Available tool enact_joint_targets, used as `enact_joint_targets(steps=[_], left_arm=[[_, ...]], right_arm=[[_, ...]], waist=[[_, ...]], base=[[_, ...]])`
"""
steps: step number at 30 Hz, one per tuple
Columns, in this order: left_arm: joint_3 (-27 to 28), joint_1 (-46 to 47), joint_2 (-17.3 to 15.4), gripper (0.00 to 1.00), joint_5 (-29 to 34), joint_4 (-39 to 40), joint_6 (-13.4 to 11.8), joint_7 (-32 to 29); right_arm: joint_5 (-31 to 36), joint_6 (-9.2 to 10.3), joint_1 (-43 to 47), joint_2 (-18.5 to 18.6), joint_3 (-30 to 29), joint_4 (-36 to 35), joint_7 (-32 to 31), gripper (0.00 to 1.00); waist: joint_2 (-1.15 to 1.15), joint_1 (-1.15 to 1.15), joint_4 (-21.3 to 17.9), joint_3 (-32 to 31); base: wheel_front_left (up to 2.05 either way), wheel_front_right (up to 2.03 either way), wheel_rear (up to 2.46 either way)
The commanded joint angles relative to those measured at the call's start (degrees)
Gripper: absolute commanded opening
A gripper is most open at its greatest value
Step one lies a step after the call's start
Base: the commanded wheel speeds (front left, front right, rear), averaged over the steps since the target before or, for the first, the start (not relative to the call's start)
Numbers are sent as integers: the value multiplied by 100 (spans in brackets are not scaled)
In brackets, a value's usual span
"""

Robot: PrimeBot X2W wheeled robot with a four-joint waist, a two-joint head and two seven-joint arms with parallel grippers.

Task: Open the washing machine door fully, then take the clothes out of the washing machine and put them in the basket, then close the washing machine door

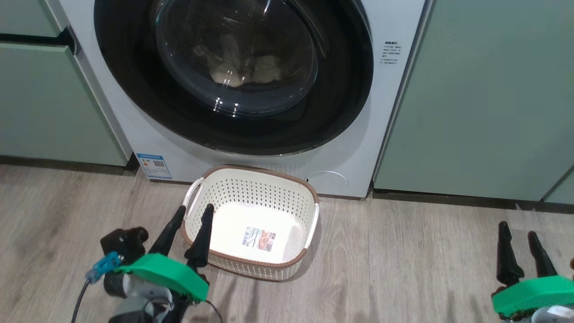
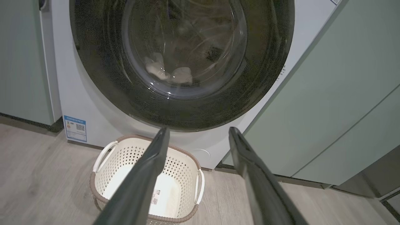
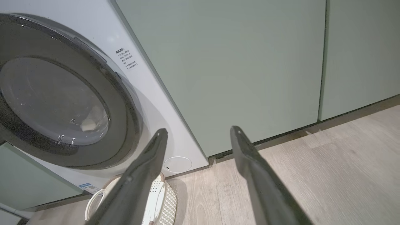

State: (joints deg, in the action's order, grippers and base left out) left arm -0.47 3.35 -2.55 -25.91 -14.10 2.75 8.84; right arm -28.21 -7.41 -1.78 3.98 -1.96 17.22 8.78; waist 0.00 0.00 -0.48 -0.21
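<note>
Washing machine door: shut, lying flush against the white washing machine. It fills the upper centre of the head view, and its top is cut off by the frame's upper edge.

Clothes: inside the drum, seen through the glass porthole as dim pale lumps low in the opening. Reflections cross the glass, and prints or marks cannot be made out.

Basket: upright on the wooden floor, just in front of the machine and below the door. A sticker lies on its bottom. Its back rim partly hides the round service flap.

Left end effector: lower left of the frame, fingers spread and gripping nothing. The tips overlap the basket's left rim beside a white handle, and contact cannot be told. The wrist housing is cut off at the bottom edge.

Right end effector: lower right of the frame, fingers spread, nothing between them, over bare floor and well apart from the basket. Its base is cut off by the lower right corner.

Pale green cabinets flank the machine on both sides. The text on the blue label is too small to read.
</note>
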Motion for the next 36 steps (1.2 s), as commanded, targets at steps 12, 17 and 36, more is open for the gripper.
enact_joint_targets(steps=[12,17,36], left_arm=[[70,453,-115,100,967,61,-128,297],[54,494,-120,100,1294,47,-160,382],[59,599,-118,100,2128,14,-304,616]], right_arm=[[932,-7,-409,101,220,-228,302,100],[1199,-7,-422,105,247,-249,387,100],[1844,-8,-422,112,314,-292,621,100]], waist=[[0,0,0,-14],[0,0,-6,-19],[0,0,-25,-25]], base=[[0,0,0],[0,0,0],[0,0,0]])
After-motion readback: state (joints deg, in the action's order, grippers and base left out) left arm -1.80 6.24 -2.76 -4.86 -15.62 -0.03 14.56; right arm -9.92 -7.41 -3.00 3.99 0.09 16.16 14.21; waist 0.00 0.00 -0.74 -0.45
